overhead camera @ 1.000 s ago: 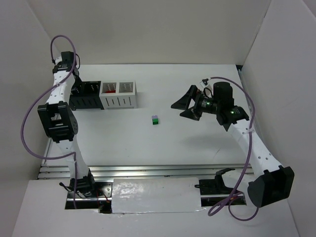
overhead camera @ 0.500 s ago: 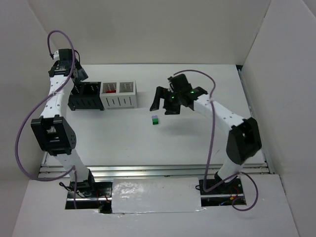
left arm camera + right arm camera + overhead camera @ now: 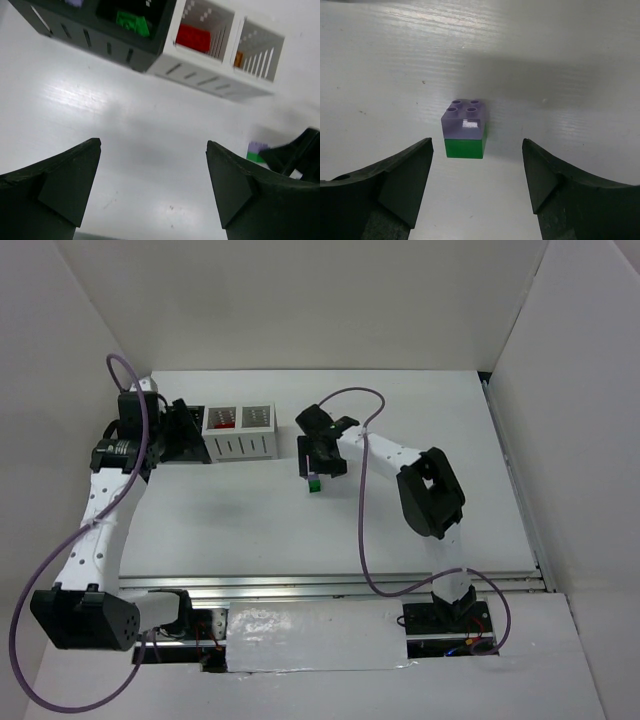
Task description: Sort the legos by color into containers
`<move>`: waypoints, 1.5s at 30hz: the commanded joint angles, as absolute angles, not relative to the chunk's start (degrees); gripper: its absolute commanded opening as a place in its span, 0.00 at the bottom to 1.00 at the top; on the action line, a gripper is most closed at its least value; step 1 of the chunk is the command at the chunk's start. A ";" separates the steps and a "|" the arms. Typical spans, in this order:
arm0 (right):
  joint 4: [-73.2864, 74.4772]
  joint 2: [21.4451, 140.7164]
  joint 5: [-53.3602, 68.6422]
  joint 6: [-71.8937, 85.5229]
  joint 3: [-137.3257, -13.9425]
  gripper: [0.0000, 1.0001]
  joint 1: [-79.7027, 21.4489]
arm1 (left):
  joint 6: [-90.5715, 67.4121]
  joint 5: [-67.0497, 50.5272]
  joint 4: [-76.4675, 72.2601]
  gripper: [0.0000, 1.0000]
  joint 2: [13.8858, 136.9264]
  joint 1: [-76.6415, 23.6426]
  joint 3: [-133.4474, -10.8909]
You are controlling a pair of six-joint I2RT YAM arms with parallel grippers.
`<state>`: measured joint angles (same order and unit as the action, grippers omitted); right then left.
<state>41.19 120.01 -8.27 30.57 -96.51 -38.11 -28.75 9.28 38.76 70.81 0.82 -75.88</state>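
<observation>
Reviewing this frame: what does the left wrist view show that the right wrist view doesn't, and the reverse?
Only left wrist: the black bin holding a green brick, and the joined white bins with a red brick and an orange piece. Only right wrist: the four studs on the lavender brick, stacked on a lower green brick. Both: that lavender-on-green stack on the white table.
</observation>
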 commanded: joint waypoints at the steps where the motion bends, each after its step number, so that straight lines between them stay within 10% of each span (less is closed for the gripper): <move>1: 41.22 120.06 -11.95 29.09 -98.97 0.78 -39.29 | -27.87 4.05 39.37 0.99 67.51 0.53 -72.17; 24: 34.10 122.60 -15.55 27.95 -93.34 0.51 -42.19 | -26.10 -2.99 40.69 1.00 63.28 0.44 -67.15; 30: 34.72 121.38 -15.38 27.51 -92.73 0.11 -42.45 | -25.93 -5.09 40.26 1.00 64.16 0.44 -67.94; 45: 17.59 76.13 27.07 6.50 -68.30 0.00 -44.30 | -53.07 -43.94 16.89 1.00 71.19 -12.03 -64.96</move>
